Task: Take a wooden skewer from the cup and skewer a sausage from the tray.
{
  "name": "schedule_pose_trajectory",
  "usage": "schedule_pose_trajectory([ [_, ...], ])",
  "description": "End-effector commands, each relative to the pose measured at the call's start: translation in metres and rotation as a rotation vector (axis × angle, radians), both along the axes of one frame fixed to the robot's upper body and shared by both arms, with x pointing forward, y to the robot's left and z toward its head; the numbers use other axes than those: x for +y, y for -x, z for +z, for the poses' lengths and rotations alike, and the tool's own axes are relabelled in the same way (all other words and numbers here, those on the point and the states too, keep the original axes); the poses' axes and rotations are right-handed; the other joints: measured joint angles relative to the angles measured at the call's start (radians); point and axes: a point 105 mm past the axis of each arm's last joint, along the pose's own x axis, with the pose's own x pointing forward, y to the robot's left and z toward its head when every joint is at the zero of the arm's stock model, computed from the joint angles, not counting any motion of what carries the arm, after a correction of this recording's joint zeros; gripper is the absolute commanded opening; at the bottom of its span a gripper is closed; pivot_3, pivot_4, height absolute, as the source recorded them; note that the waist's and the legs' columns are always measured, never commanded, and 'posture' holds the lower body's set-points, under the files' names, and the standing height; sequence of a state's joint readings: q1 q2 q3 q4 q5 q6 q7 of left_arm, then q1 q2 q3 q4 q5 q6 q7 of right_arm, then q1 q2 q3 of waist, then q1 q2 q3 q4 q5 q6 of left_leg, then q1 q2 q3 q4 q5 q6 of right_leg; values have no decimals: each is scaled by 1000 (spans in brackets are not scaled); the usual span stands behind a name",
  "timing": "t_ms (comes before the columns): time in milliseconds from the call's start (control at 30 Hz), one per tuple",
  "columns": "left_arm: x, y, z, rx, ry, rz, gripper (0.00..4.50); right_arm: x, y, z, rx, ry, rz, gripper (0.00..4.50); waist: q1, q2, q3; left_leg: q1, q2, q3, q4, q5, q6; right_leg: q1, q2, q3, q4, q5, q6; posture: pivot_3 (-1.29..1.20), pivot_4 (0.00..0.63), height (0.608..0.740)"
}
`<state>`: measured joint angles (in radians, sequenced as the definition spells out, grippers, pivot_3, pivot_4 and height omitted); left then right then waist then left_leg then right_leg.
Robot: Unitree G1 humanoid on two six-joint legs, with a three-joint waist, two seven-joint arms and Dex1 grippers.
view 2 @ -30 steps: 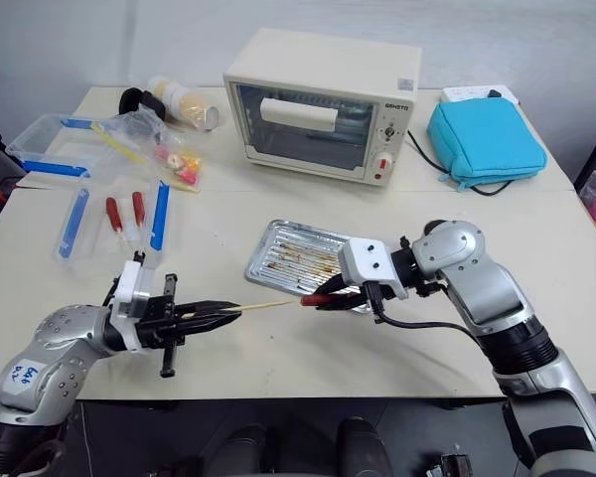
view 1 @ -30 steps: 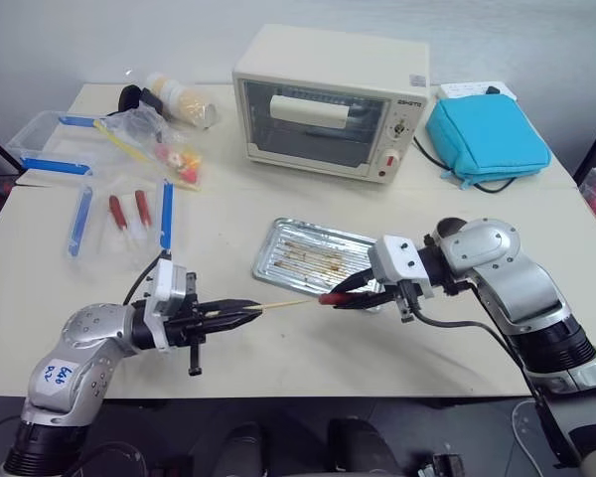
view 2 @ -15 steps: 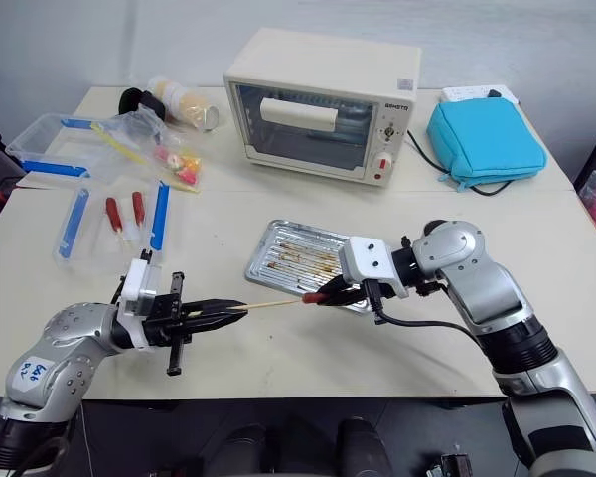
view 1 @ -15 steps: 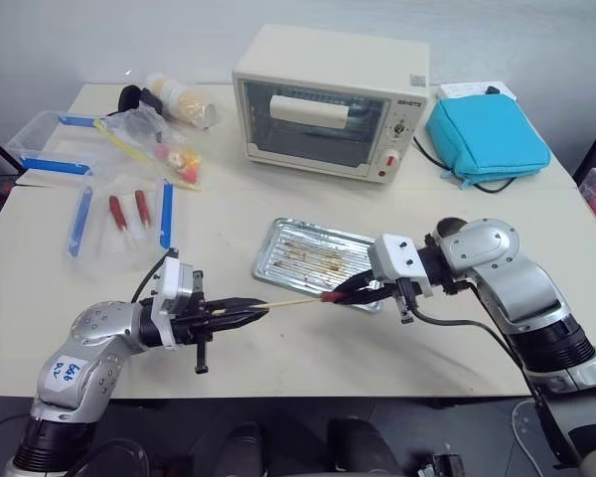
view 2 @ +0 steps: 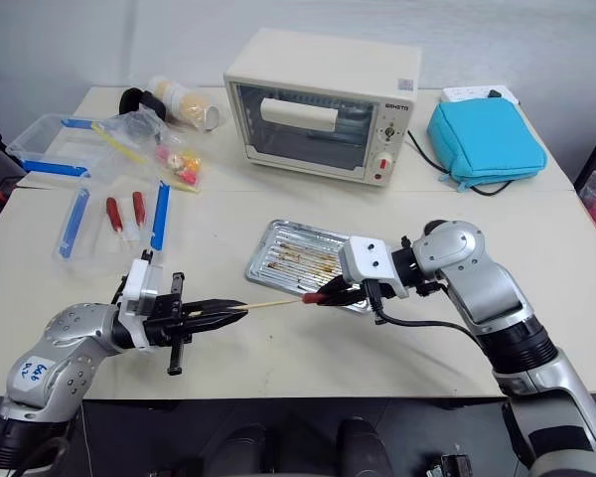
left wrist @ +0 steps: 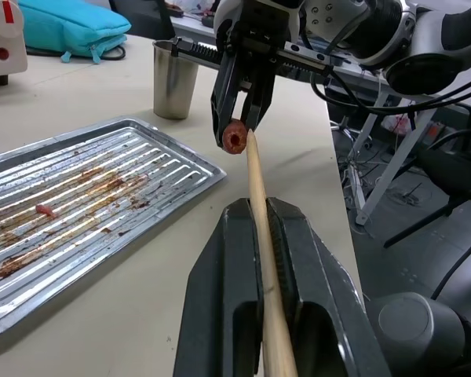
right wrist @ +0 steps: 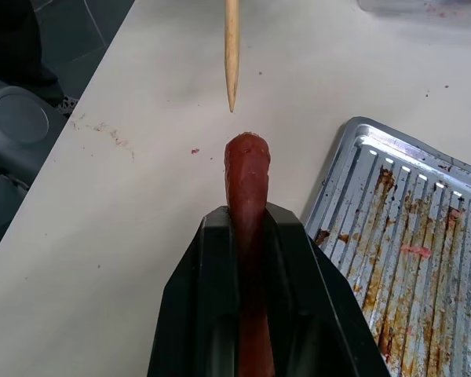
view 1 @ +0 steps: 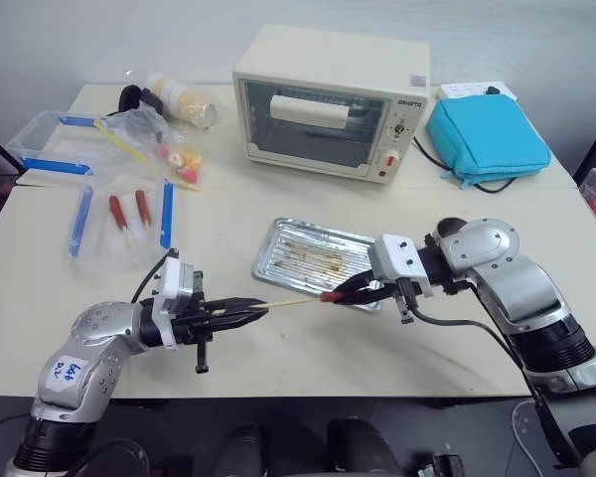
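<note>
The left pincer (view 1: 240, 315) is closed tight on a long, thin, pale wooden skewer (view 1: 290, 304). The stick pokes out level past its black fingertips, and the sharp tip points at the other arm. Holding it near the back end leaves a long bare part free for the food to slide onto.

The right pincer (view 1: 340, 294) is closed on a small reddish-brown sausage (right wrist: 246, 184). The sausage lies between the two black fingers with its round end sticking out in front, facing the skewer. That way the stick can go in lengthwise, through the middle.

In the right wrist view the skewer tip sits just in front of the sausage end, with a small gap, so they are not touching yet. The tip looks a bit to one side of the middle, so I think a small nudge is needed before pushing.

Both pincers hang above the pale counter (view 1: 308, 363), not resting on it. The shallow shiny metal tray (view 1: 298, 248) with brown greasy streaks lies just behind the right pincer. The small dull-silver metal cup (left wrist: 175, 80) stands near the right pincer, beside the tray.
</note>
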<state>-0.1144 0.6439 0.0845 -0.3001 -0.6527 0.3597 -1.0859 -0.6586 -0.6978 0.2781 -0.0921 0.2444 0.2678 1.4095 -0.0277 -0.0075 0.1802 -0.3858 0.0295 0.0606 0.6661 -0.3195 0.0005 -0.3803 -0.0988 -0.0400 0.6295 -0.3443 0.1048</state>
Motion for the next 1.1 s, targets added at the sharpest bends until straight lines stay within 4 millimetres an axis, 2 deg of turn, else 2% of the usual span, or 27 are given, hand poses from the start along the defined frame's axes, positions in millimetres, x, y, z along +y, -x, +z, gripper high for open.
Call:
schedule_pose_trajectory([
  [33,1,1,2,-23,-15,0,0,-1,3,9,-29,-7,17,315,0,0,0,0,0,0,0,0,0,0,0,0,0,0,0,0,150,740],
  [1100,-8,-3,-4,-23,15,-22,0,8,11,7,-15,0,48,315,0,0,0,0,0,0,1,0,0,1,0,-6,0,0,0,0,150,740],
])
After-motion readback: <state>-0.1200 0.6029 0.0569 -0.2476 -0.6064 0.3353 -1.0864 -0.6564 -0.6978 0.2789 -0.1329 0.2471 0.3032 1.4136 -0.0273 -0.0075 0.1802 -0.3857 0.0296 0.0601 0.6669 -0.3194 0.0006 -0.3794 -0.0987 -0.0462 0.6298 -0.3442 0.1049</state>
